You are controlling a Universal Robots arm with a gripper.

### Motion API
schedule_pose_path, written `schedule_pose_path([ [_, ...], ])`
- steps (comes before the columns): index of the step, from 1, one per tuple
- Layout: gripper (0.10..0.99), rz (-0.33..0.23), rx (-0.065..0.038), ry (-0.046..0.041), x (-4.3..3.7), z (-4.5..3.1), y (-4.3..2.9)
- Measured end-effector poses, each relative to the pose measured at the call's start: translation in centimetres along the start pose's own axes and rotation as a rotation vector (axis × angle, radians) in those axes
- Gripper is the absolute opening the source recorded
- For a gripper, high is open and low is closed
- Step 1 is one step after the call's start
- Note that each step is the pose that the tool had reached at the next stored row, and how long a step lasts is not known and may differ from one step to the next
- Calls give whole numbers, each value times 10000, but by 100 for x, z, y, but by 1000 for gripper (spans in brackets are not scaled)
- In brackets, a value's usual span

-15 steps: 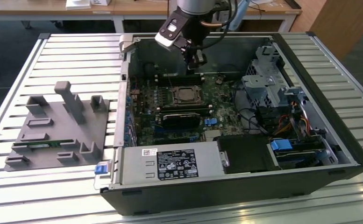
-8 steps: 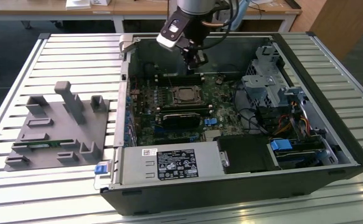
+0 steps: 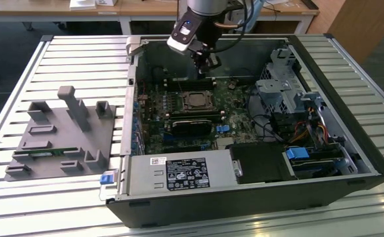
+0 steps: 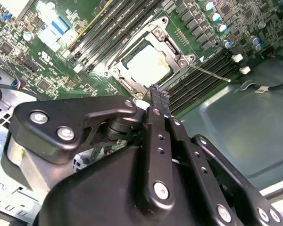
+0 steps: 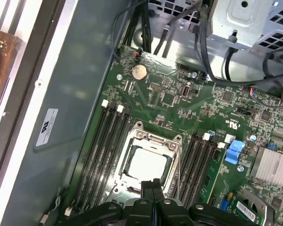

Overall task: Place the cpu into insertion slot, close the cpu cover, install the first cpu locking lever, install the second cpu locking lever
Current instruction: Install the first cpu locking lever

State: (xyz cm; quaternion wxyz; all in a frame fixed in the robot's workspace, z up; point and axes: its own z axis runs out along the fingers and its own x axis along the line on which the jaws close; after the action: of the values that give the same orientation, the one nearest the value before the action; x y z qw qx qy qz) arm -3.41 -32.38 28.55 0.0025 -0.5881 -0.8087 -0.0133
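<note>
One arm reaching down into the case [image 3: 178, 205]
My pincer [image 4: 159, 94] is clenched on nothing, hovering close by the seated chip [image 4: 148, 63].

An open computer case [image 3: 350, 148] lies on a slatted metal table [image 3: 20, 74]. The arm reaches in from the far side, its gripper [image 3: 207, 69] hanging above the green motherboard [image 3: 241, 118], near the far wall of the case. Just nearer than the gripper, the cpu [image 3: 195, 101] sits in the insertion slot [image 3: 182, 98]. A silver power supply [image 3: 178, 174] fills the near edge. On the exterior view's left stands a grey fixture tray [image 3: 60, 140].
</note>
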Motion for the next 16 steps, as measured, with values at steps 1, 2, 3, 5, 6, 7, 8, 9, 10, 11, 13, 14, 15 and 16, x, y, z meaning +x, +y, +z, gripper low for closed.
schedule_pose_path([
  [1, 106, -54, 1, 1, 0, 0, 0],
  [2, 106, -107, 1, 3, 0, 0, 0],
  [3, 106, -162, 2, 4, 0, 0, 0],
  [5, 106, -259, 5, 5, 0, 0, 0],
  [6, 106, -306, 5, 6, 0, 0, 0],
  [7, 106, -354, 7, 7, 0, 0, 0],
  [8, 106, -395, 7, 8, 0, 0, 0],
  [9, 106, -431, 8, 8, 0, 0, 0],
  [10, 106, -464, 8, 9, 0, 0, 0],
  [11, 106, -493, 9, 9, 0, 0, 0],
  [13, 106, -599, 10, 14, -2, 0, -1],
  [14, 106, -674, 12, 15, -2, 0, -1],
  [15, 106, -754, 13, 16, -2, 0, -1],
  [16, 106, -843, 16, 19, -2, 0, -1],
])
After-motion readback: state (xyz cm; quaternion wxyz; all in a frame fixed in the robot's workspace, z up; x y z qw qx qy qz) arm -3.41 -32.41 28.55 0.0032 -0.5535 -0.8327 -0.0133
